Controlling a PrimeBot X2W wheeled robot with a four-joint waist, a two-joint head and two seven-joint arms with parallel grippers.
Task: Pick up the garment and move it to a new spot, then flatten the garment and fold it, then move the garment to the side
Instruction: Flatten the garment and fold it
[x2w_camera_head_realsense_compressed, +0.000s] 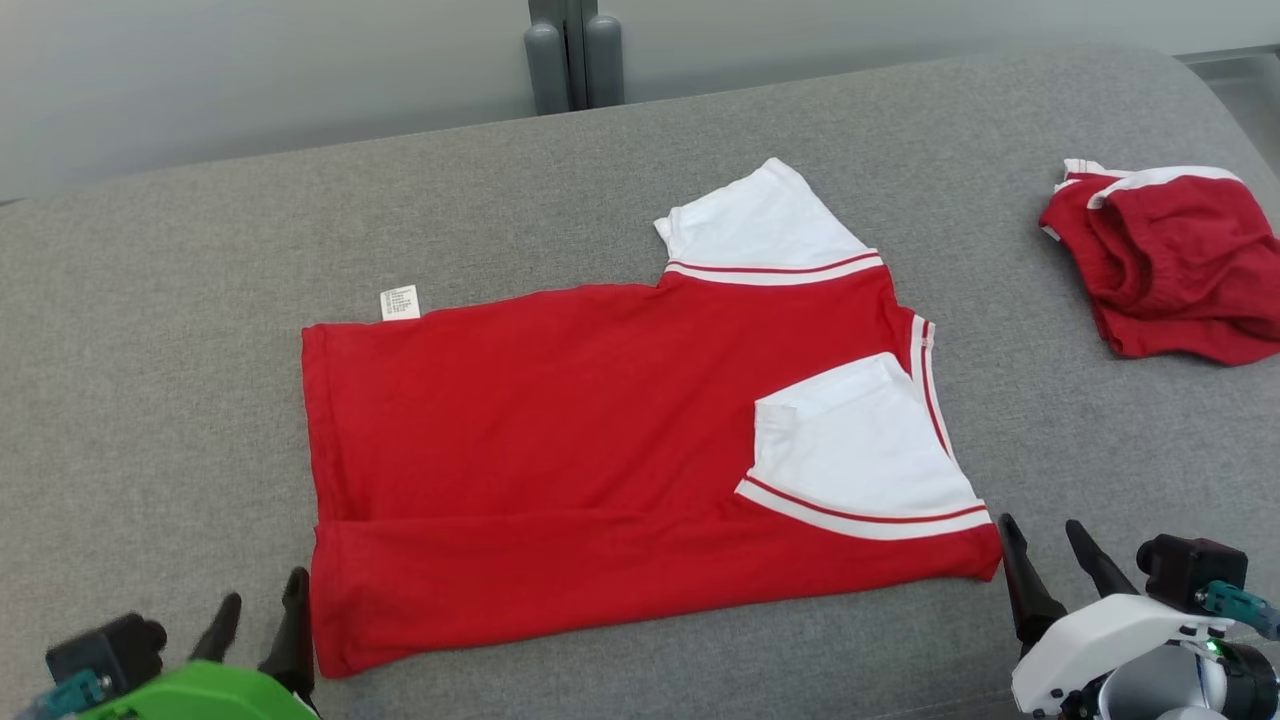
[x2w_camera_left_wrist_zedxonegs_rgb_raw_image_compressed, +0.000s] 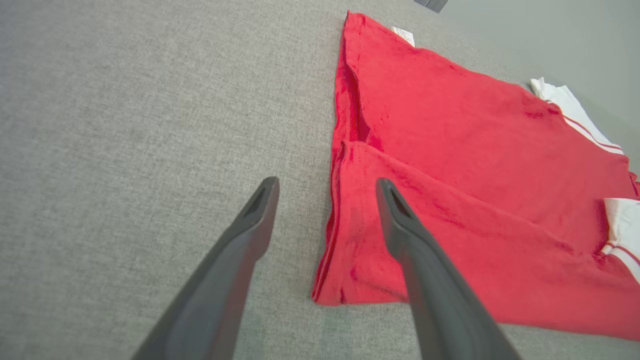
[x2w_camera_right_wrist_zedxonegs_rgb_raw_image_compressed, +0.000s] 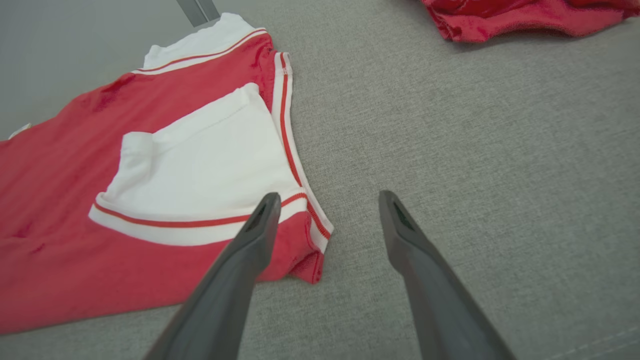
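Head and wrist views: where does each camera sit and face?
Head view: high, looking down at the red T-shirt on grey upholstery; left end effector, right end effector below.
Left wrist view: along open fingers toward the hem corner.
Right wrist view: along open fingers toward the folded sleeve.
Head and right wrist views share the second red garment.

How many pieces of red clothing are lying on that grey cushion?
2: a red T-shirt with white sleeves, partly folded, in the middle; a crumpled red garment with white trim at the far right.
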